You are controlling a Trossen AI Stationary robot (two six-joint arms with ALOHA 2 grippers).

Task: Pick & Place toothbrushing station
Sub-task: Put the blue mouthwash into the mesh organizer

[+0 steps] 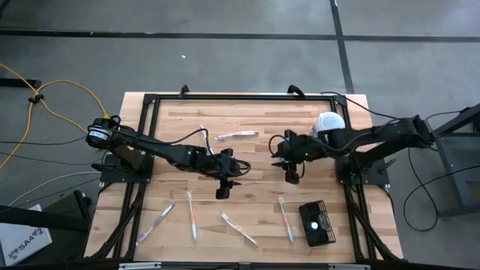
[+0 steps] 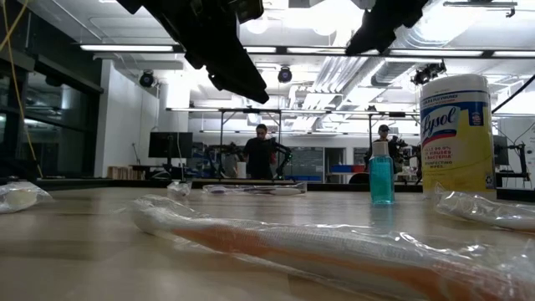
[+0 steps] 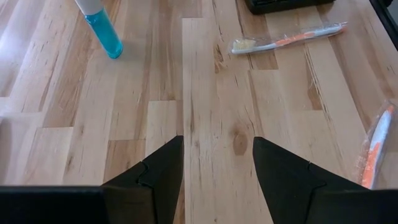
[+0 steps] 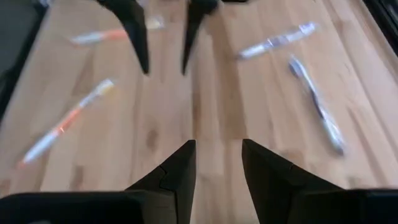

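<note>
The toothbrushing station, a small black wire-mesh basket (image 1: 306, 225), stands on the table near the front right corner; its edge (image 3: 286, 5) also shows in the left wrist view. Something small and white lies inside it. My left gripper (image 1: 223, 193) (image 3: 217, 140) hangs open above the table's middle, with only bare wood between its fingers. My right gripper (image 1: 292, 178) (image 4: 217, 142) hangs open above the table, right of the middle and farther back than the basket. Neither touches anything.
Several wrapped toothbrushes lie scattered: near the front (image 1: 192, 215) (image 1: 238, 228) (image 1: 286, 217) (image 1: 156, 223) and toward the back (image 1: 237, 136). A yellow canister with a white lid (image 1: 328, 122) (image 2: 456, 134) stands at the back right, a blue bottle (image 2: 381, 174) (image 3: 102, 28) beside it. People stand far behind the table.
</note>
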